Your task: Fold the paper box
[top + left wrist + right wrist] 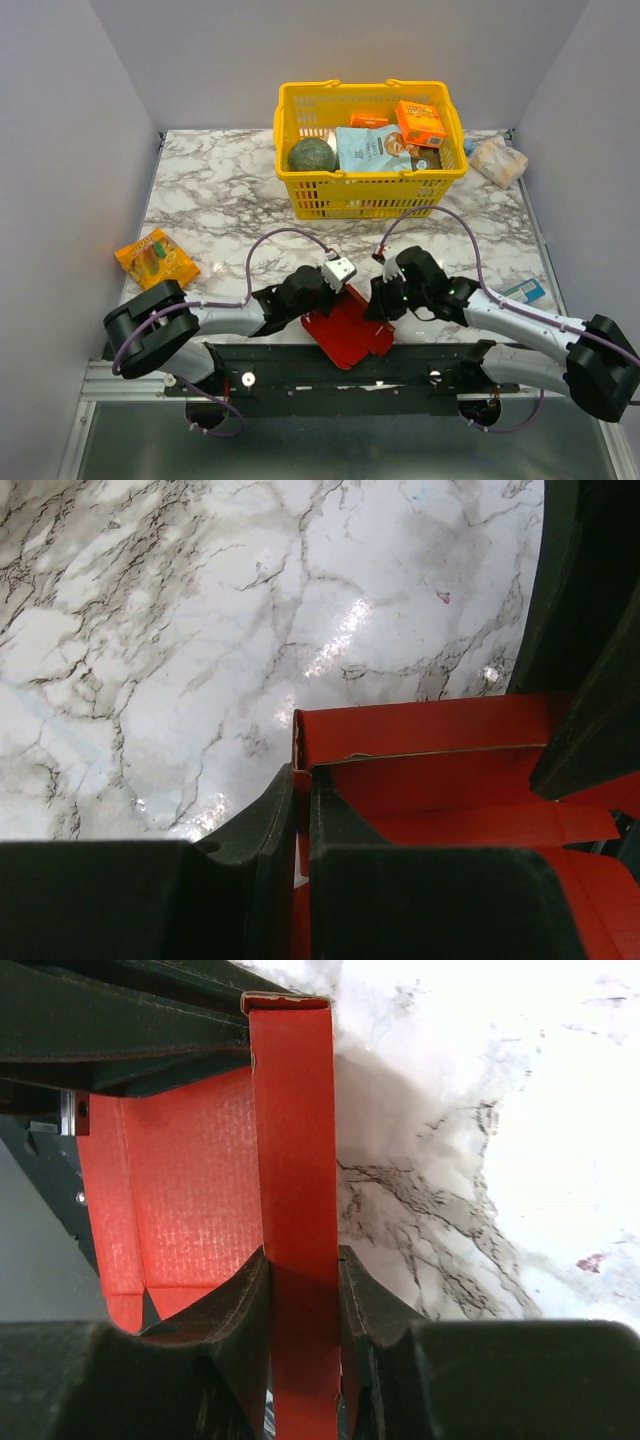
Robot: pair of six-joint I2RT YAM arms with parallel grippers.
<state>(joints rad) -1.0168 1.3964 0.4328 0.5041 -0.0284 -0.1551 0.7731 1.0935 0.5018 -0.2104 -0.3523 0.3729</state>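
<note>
One paper box (347,335) — creased cardboard

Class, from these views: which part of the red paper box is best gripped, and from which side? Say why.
Probably an upright side wall of the paper box, not its flat base. Come in low from the wall's end, one jaw inside, one outside: the thin card is open and shallow, so only raised walls offer two opposed faces.

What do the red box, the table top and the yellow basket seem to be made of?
The paper box: thin red cardboard, matte; its cut edge shows a pale core. The table: marble-look top, glossy with lamp glare; perhaps only printed film. The basket: yellow plastic, by its moulded lattice wall.
</note>
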